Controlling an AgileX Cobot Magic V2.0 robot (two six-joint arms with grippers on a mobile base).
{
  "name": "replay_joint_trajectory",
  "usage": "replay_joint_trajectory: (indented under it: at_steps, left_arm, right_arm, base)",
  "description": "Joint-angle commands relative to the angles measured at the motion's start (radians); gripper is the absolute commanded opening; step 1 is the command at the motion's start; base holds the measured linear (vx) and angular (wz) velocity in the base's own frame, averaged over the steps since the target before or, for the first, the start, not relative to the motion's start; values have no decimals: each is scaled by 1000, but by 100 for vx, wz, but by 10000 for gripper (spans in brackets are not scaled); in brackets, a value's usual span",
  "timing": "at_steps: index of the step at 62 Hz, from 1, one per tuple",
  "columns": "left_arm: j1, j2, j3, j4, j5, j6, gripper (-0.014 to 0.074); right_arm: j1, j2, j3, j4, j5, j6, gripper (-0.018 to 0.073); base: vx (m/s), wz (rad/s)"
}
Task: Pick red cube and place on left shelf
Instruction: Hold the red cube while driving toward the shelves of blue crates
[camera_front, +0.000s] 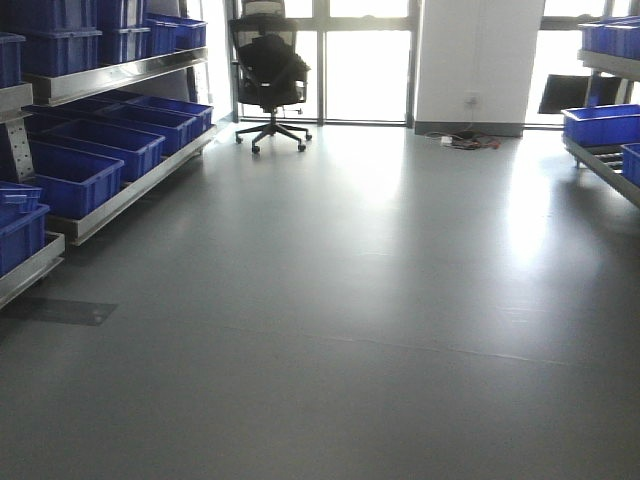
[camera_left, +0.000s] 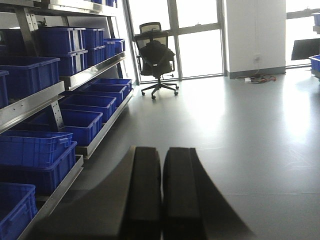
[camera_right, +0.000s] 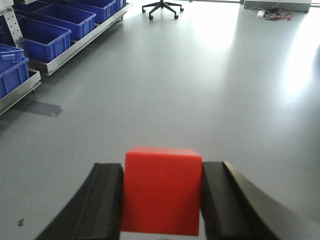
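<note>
Well right of the left shelf (camera_front: 128, 192), over open floor (camera_front: 350, 300), the right gripper (camera_right: 161, 172) pinches the red cube (camera_right: 161, 200) between both fingers, held level and pointing forward. The left gripper (camera_left: 161, 160) is pressed closed and empty. I judge this the carry step: next the cube must swing toward the shelf's blue crates (camera_front: 75, 178), well apart from it

Glossy grey floor (camera_front: 350, 300), black office chair (camera_front: 270, 75) before bright windows (camera_front: 365, 75) (glare on floor).
</note>
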Motion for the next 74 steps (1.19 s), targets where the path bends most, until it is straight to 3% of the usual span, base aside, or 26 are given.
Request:
replay_joint_trajectory:
  at_steps: [1, 74]
  left_arm:
    - [-1, 8, 22, -10, -83, 1, 106]
    - [-1, 8, 22, -10, -83, 1, 106]
  right_arm:
    - [-4, 9, -32, 0, -88, -8, 70]
    - [-4, 9, -32, 0, -88, -8, 70]
  base:
    - [60, 22]
    - [58, 35]
